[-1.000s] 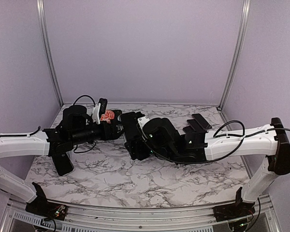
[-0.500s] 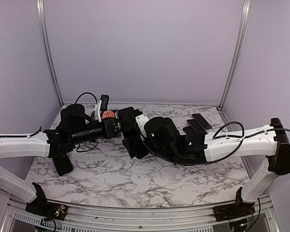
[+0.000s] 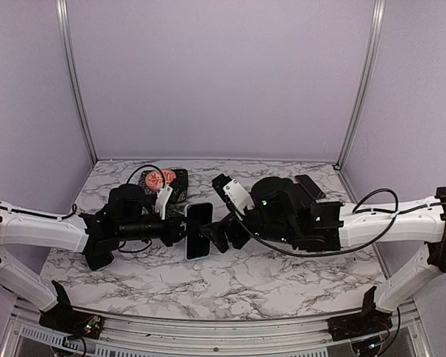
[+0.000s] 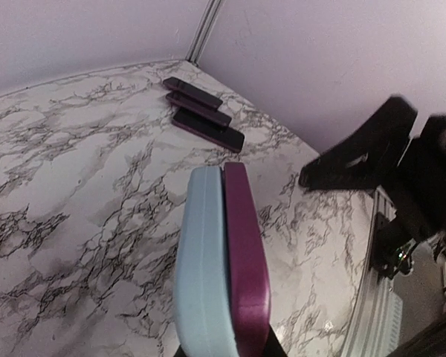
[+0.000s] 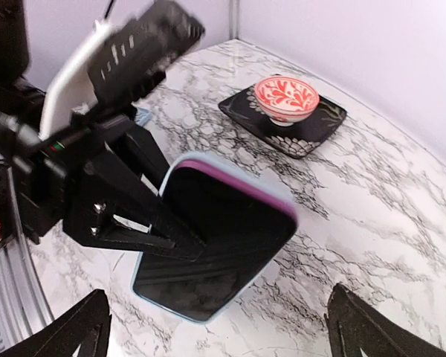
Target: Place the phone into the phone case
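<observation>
Marbled worktop [image 3: 282, 282], centre: phone [image 5: 223, 223] half-seated against pale-blue phone case [image 4: 201, 260], both clenched on edge in left gripper [image 3: 180, 229], screen toward 3 o'clock, presumably so right gripper [image 3: 219, 236], spread wide, can press it home.

phone case [image 4: 201, 260] — lower end cut off by bottom edge | right claw [image 5: 219, 327] — fingertips cropped

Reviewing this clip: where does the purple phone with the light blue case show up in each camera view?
Top external: the purple phone is just left of centre, at mid-height.
Left wrist: bottom centre, seen edge-on against the light blue case.
Right wrist: centre, dark screen towards the camera.
Shared landmark: the white marble tabletop.
</observation>
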Available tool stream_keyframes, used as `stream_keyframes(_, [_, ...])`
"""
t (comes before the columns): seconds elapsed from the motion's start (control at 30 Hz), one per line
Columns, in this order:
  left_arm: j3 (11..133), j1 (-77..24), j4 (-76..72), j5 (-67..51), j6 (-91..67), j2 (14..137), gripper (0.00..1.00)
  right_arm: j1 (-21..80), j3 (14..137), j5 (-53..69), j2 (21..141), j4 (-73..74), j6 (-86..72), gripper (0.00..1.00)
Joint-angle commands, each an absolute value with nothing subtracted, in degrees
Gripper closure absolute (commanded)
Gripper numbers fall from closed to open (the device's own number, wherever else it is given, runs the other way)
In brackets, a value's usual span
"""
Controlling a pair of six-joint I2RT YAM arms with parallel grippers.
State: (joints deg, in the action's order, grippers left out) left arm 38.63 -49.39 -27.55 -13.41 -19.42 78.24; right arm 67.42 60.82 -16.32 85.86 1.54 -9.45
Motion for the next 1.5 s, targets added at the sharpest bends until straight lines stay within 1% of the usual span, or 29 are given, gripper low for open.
stream_keyframes(0.0, [36.8, -51.2, -28.2, -15.4, -4.1, 79.8, 1.00, 60.1, 54.2, 8.3, 77.2, -0.5, 1.2, 0.01])
stream_keyframes(0.07, [36.1, -51.8, -28.7, -17.0, -0.8, 80.4, 1.00, 58.1, 51.1, 15.8, 74.6, -4.3, 5.0, 0.01])
stream_keyframes(0.17, [33.9, -52.8, -32.7, -20.0, 3.8, 80.7, 1.00, 57.6, 50.0, 17.7, 74.8, -6.5, 10.5, 0.01])
stream_keyframes(0.23, [31.9, -53.0, -36.1, -22.2, 5.4, 80.6, 0.94, 57.2, 52.6, 19.9, 77.5, -3.7, 14.8, 0.01])
stream_keyframes(0.3, [29.8, -53.1, -39.7, -24.1, 6.6, 80.6, 0.92, 56.8, 56.1, 21.9, 81.0, -0.8, 17.6, 0.03])
stream_keyframes(0.37, [27.9, -53.0, -43.0, -25.2, 7.6, 80.9, 0.92, 56.8, 60.1, 22.4, 85.1, 3.6, 19.7, 0.10])
stream_keyframes(0.4, [27.2, -53.0, -44.4, -25.3, 7.9, 81.2, 0.92, 56.8, 62.5, 23.2, 87.1, 6.1, 20.7, 0.18])
stream_keyframes(0.47, [26.0, -53.0, -46.2, -25.9, 8.6, 81.6, 0.92, 56.7, 65.8, 26.1, 89.8, 9.2, 22.2, 0.27])
stream_keyframes(0.63, [25.1, -53.0, -48.7, -27.7, 8.8, 82.8, 0.91, 56.7, 66.6, 32.1, 92.9, 8.9, 23.0, 0.33])
stream_keyframes(0.8, [24.7, -53.0, -49.0, -27.5, 8.7, 83.0, 0.91, 56.6, 69.1, 34.6, 96.4, 10.6, 23.4, 0.46])
stream_keyframes(1.0, [24.3, -53.0, -49.0, -27.6, 8.6, 82.7, 0.91, 56.7, 71.0, 36.0, 99.7, 10.7, 22.6, 0.54])
stream_keyframes(1.1, [24.1, -53.0, -49.0, -27.8, 8.6, 82.6, 0.91, 56.6, 71.6, 36.7, 100.3, 10.7, 22.2, 0.65])
stream_keyframes(1.13, [24.0, -53.0, -49.0, -27.8, 8.6, 82.5, 0.91, 56.7, 71.6, 36.7, 100.3, 10.6, 22.0, 0.70])
stream_keyframes(1.17, [24.0, -53.0, -49.0, -27.8, 8.6, 82.5, 0.91, 56.7, 71.7, 36.6, 100.4, 10.5, 21.8, 0.78])
stream_keyframes(1.2, [23.8, -53.0, -49.0, -27.9, 8.6, 82.4, 0.90, 56.7, 71.7, 36.2, 100.4, 10.6, 21.6, 0.91])
stream_keyframes(1.23, [23.8, -53.0, -49.0, -27.8, 8.6, 82.4, 0.89, 56.7, 71.6, 35.7, 100.5, 10.6, 21.4, 0.98])
stream_keyframes(1.27, [23.7, -53.0, -49.0, -27.8, 8.5, 82.3, 0.87, 56.7, 71.5, 35.2, 100.6, 10.6, 21.2, 1.00])
stream_keyframes(1.3, [23.7, -53.0, -49.0, -27.7, 8.2, 82.1, 0.82, 56.7, 71.4, 34.7, 100.6, 10.8, 21.1, 1.00])
stream_keyframes(1.37, [23.8, -53.0, -49.0, -27.2, 7.4, 81.5, 0.66, 56.8, 71.5, 33.8, 100.5, 10.7, 20.7, 1.00])
stream_keyframes(1.43, [23.7, -53.0, -49.0, -26.6, 6.7, 80.7, 0.56, 56.7, 71.5, 32.9, 100.1, 10.7, 20.5, 1.00])
stream_keyframes(1.47, [23.7, -53.0, -49.0, -26.3, 6.5, 80.2, 0.53, 56.8, 71.4, 32.5, 99.9, 10.6, 20.5, 1.00])
